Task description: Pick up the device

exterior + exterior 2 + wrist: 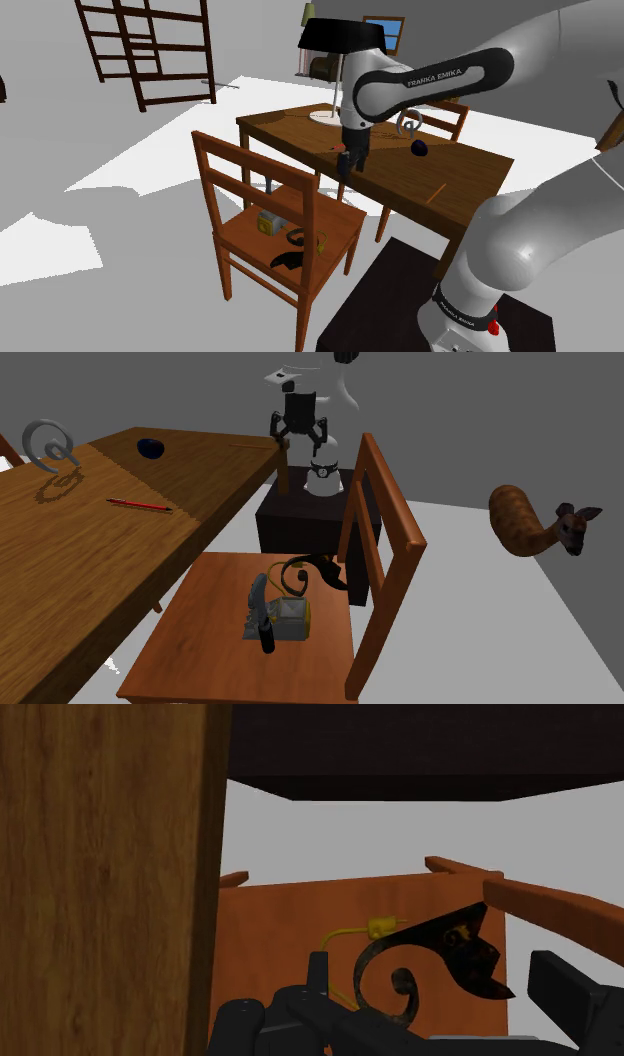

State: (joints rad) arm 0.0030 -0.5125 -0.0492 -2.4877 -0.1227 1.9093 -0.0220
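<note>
OPERATOR: Which step is in hand?

GUIDE: Approach, by my reading. You find the gripper (pixel 346 166) at the centre of the shoulder view, hanging above the chair (pixel 335 222) and close to the table (pixel 450 170) edge. Its fingers stand wide apart and clasp nothing.

OPERATOR: Where is the device?

GUIDE: The device (pixel 283 616), a grey and yellow block with a dark handle, lies on the chair seat, lower centre of the second exterior view. A black scroll-shaped piece (pixel 312 569) lies just above it in that frame; you cannot tell whether the two touch. The gripper is well apart from both.

OPERATOR: What does the next move call for?

GUIDE: A descent, most likely. Lower the gripper toward the seat, keep it off the table edge and the chair back, and centre the open fingers over the block, not over the scroll. Close only once the fingers bracket it on both sides.
</note>
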